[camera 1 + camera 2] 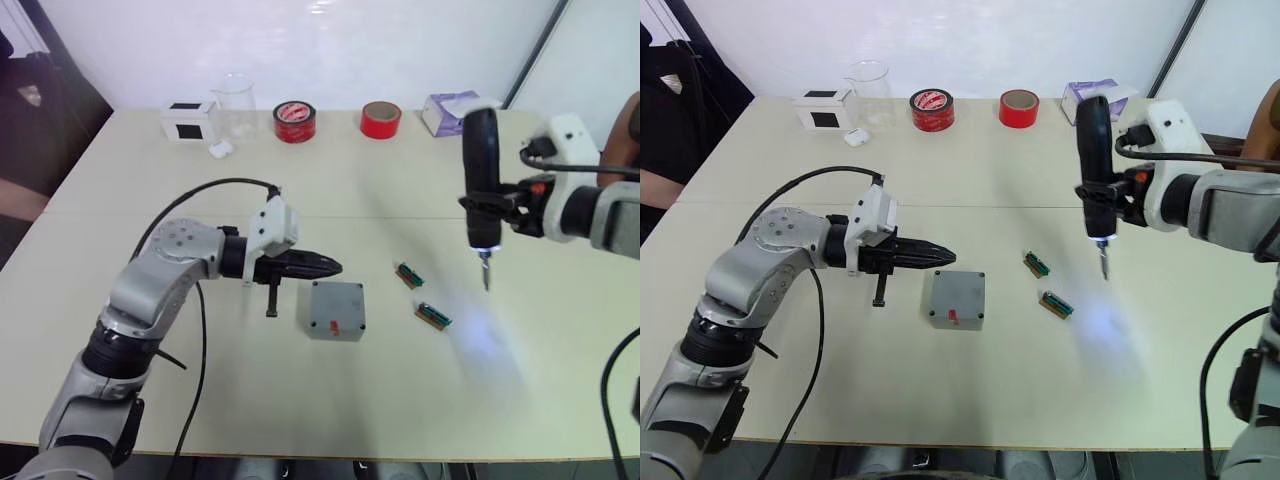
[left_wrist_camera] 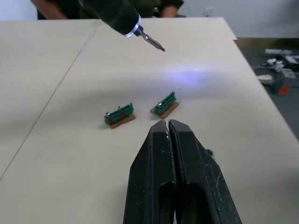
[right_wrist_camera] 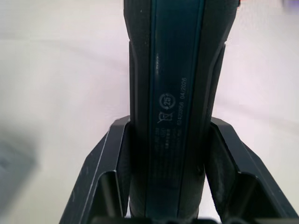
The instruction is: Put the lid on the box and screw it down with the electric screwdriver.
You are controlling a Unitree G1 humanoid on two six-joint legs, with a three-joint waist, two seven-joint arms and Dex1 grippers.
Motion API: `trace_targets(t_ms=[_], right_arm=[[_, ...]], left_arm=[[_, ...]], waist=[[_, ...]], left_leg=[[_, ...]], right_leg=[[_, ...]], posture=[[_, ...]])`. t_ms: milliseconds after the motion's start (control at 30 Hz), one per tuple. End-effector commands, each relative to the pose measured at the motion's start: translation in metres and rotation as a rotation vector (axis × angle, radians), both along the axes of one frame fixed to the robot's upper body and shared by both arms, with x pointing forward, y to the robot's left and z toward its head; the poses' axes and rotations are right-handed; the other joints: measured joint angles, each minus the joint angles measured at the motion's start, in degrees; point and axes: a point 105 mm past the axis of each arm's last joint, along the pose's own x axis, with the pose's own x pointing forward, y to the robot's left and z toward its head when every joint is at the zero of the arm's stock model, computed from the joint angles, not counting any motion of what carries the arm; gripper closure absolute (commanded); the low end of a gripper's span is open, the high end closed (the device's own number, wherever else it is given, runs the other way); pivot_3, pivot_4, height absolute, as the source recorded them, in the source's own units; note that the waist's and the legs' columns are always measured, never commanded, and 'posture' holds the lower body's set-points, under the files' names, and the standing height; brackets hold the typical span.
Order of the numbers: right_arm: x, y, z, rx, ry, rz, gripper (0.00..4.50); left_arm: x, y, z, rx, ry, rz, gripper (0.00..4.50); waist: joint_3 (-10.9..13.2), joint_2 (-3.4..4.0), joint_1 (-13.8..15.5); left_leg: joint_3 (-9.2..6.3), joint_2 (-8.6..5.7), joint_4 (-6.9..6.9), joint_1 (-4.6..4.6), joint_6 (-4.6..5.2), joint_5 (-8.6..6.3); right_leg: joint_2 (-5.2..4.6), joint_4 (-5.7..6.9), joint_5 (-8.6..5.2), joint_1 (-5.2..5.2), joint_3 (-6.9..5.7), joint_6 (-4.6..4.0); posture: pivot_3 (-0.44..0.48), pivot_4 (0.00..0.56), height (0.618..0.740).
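The black cylindrical electric screwdriver [image 1: 481,175] stands upright above the table, clamped about its middle between the two black fingers of your right gripper [image 1: 497,207]. Its thin metal bit [image 1: 486,271] points down, and the tip's white light casts a pale patch on the cream tabletop [image 1: 560,380]. In the right wrist view, the barrel carries small print: a circled "25", a crossed-out bin symbol and the date "04/2026"; the remaining lines are too small for you to read.

The small square grey box [image 1: 336,309] lies flat near the middle of the table with the flat grey lid [image 1: 340,299] already seated on it, dark screw holes at the corners and a red bit at its near edge. It sits just beside and below your left gripper [image 1: 336,266], whose fingers are pressed together on nothing and point toward the screwdriver. The screwdriver hangs well apart from the box, on its right side.

Between box and screwdriver you can count two small green terminal blocks [image 1: 408,273] [image 1: 433,316], lying apart from each other.

Along the far edge stand one white-and-black cube [image 1: 187,120], one clear glass beaker [image 1: 235,105], two red tape rolls [image 1: 294,121] [image 1: 381,119], the left one bearing illegible white lettering, and one purple tissue carton [image 1: 446,111].
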Motion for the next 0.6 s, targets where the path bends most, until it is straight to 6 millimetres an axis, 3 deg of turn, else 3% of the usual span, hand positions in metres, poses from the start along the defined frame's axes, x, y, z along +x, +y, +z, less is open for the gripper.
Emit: trace_targets(t_ms=[33,200,567,600], right_arm=[[-0.001,-0.020,-0.008,-0.043,0.109,-0.069,2.86],[0.002,-0.048,-0.048,-0.057,0.293,-0.220,2.86],[0.003,-0.047,-0.094,-0.023,0.439,-0.275,2.86],[0.003,-0.048,-0.097,-0.021,0.445,-0.281,2.38]], left_arm=[[-0.008,0.005,0.021,-0.041,-0.042,-0.029,4.50],[-0.014,0.010,0.023,-0.065,-0.013,-0.037,4.50],[-0.023,0.016,0.023,-0.075,0.030,-0.027,4.50],[-0.023,0.016,0.022,-0.072,0.031,-0.026,4.50]], waist=[[0.0,-0.02,0.0],[0.0,-0.02,0.1],[0.0,-0.02,0.1],[0.0,-0.02,0.1]], left_leg=[[-0.01,0.01,0.00,0.00,0.00,0.00],[0.01,0.02,0.05,0.00,0.00,0.00],[0.05,0.15,0.10,0.03,-0.05,0.03],[0.05,0.15,0.10,0.04,-0.07,0.04]], right_leg=[[0.06,-0.01,0.00,-0.01,0.00,0.00],[0.16,0.03,0.00,-0.01,0.09,0.00],[0.45,0.15,0.05,-0.04,0.23,0.09],[0.45,0.17,0.05,-0.04,0.23,0.09]], posture=[[0.000,0.150,0.740],[0.000,0.150,0.740],[0.000,0.150,0.740],[0.000,0.150,0.740]])
